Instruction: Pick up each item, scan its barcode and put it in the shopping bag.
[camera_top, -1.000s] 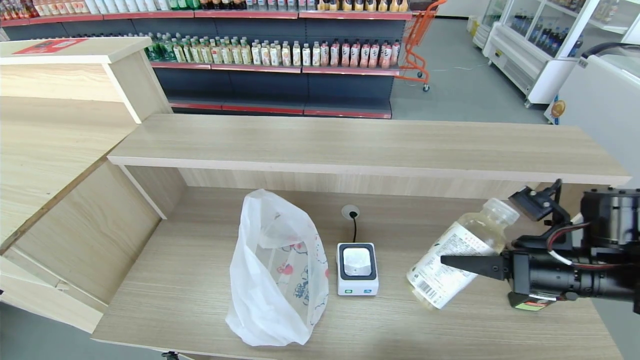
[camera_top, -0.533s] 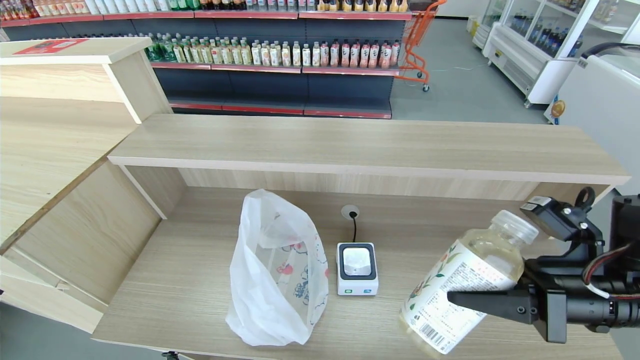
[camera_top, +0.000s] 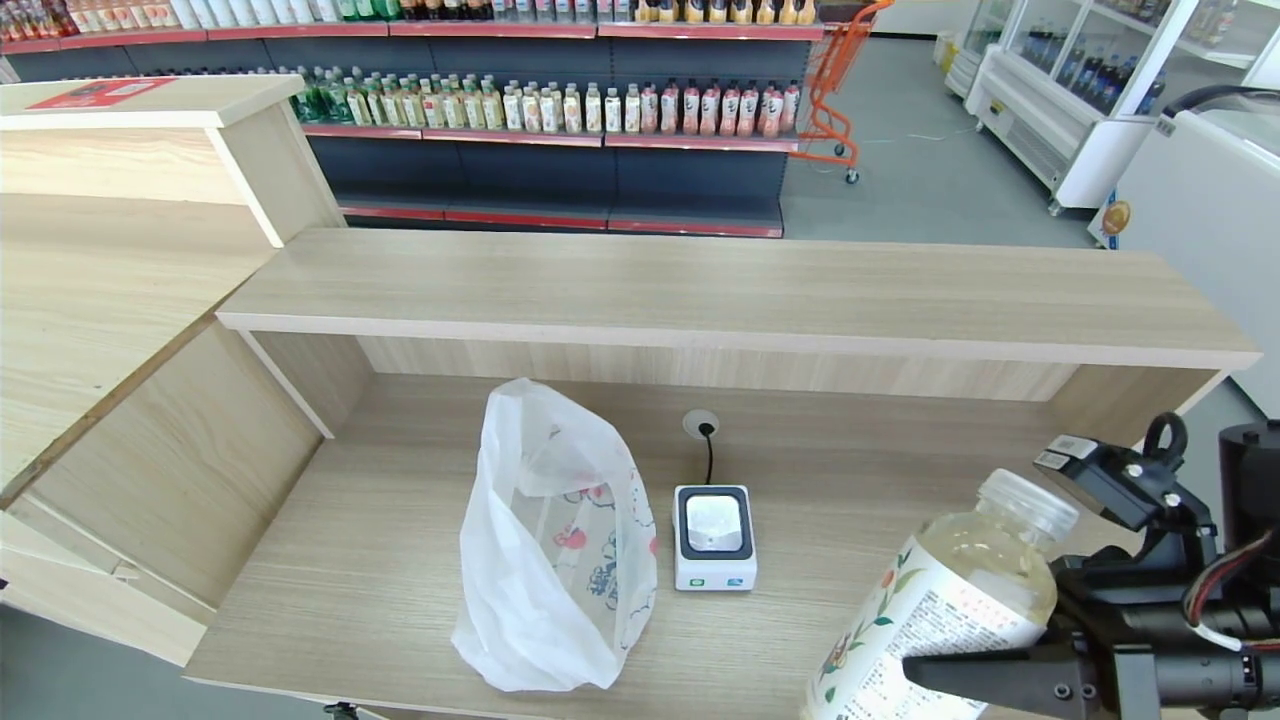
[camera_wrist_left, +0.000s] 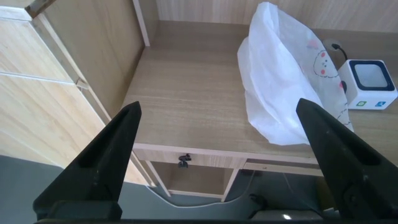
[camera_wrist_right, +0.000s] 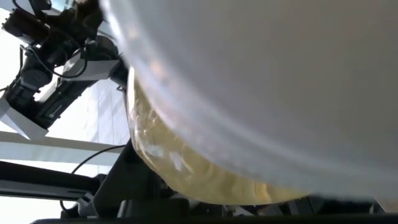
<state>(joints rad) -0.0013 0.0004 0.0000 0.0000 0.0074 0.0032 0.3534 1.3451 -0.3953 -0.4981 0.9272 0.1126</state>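
The right gripper (camera_top: 965, 665) clamps a tilted drink bottle (camera_top: 950, 590) above the front right corner of the worktop (camera_top: 850, 470). Scanning seems in hand: its barcode must next face the scanner (camera_top: 715, 535) beside the shopping bag (camera_top: 545, 560).

A pale wooden counter (camera_top: 880, 470) spreads below and ahead of the fingers (camera_top: 1000, 672) of the right gripper (camera_top: 960, 625); a raised ledge (camera_top: 700, 290) of the same wood runs along its far edge, beyond the fingertips; well off to their left stands a taller side counter (camera_top: 100, 260); past the ledge, dark shelves (camera_top: 560, 190) carry rows of bottles (camera_top: 640, 108); an orange trolley (camera_top: 835, 80) stands on the grey floor (camera_top: 920, 170); glass-door fridges (camera_top: 1080, 70) and a white freezer (camera_top: 1200, 190) stand far beyond the fingers, to the right; the light is bright and even.
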